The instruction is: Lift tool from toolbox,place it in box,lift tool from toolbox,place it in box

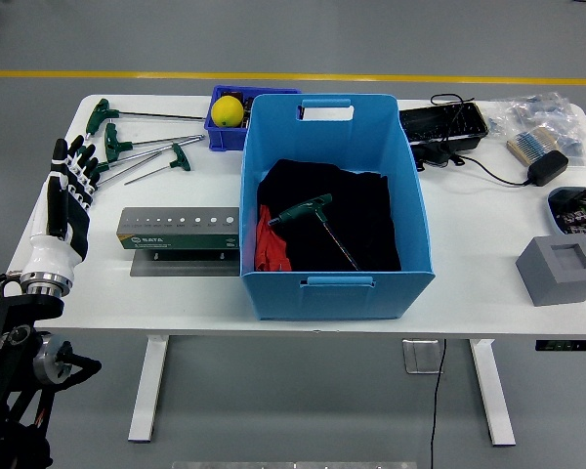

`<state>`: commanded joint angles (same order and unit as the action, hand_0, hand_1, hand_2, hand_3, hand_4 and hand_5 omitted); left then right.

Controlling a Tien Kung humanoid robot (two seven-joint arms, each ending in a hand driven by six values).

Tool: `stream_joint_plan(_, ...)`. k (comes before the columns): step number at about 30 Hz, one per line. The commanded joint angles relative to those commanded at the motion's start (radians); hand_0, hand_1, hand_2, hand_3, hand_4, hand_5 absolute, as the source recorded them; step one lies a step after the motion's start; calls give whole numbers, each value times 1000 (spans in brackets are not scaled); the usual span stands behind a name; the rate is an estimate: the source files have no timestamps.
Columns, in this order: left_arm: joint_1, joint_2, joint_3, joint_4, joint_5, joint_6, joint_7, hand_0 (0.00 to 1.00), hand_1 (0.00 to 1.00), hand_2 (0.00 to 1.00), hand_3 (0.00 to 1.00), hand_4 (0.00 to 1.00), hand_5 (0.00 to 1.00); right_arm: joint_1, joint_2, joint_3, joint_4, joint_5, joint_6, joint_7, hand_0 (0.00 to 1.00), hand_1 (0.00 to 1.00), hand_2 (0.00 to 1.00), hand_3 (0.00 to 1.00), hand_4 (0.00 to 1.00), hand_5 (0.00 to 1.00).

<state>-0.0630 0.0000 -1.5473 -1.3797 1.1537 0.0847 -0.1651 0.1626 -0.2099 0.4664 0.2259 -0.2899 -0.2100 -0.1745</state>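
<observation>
Fingers point(70, 161) of the left hand point(61, 200) are stretching out straight and slightly spread, holding nothing, above the left end of the white worktop point(176, 293) and just beside the loose tools. Sitting at the middle of the worktop is a big blue box point(337, 283), and it is holding a black cloth point(371, 210), a red item point(267, 249) at the cloth's left edge, and one green-handled tool point(313, 220) lying on the cloth. Left of the box, touching or nearly touching its wall, a long grey-green tool holder point(178, 228) is lying flat. Behind the holder, several more T-handle tools point(137, 147) are lying on the worktop near the hand's fingertips. A small dark blue bin point(230, 132) is standing behind the box's left corner, carrying a yellow ball point(228, 109). A grey block point(561, 270) is sitting at the right end.
</observation>
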Motion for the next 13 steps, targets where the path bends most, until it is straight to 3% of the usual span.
stream_joint_plan(13,-9,0,-37,3,0,-1,1,998,998,998,998,925,998,11,-2,-6,1,6,-3,2,650,624,690,555,760,674)
